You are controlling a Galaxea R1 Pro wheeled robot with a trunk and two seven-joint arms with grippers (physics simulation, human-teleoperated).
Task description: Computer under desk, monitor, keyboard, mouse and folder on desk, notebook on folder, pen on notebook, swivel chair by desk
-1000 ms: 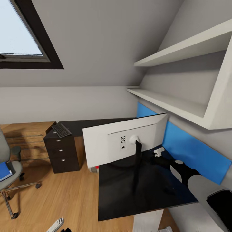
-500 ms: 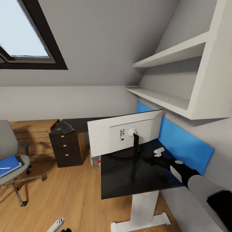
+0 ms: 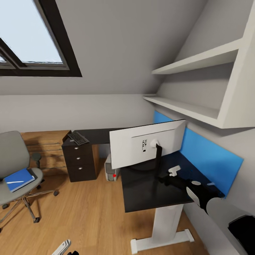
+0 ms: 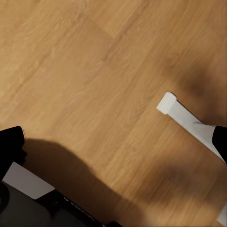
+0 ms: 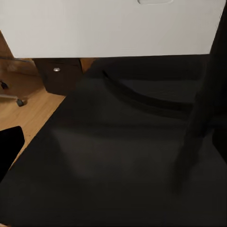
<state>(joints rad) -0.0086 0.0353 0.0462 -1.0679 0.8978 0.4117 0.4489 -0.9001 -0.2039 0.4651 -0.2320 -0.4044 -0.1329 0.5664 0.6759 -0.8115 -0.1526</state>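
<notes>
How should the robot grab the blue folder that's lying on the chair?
Probably by the edge nearest the seat's front. The folder lies flat on the swivel chair, too thin to pinch from straight above. The backrest stands behind it and an armrest beside it, so the open front is the easiest way in: come low and slide one finger under that edge.

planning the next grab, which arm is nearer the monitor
Right. The right gripper sits over the desk just behind the monitor; the left gripper hangs low over the floor, well away from it.
</notes>
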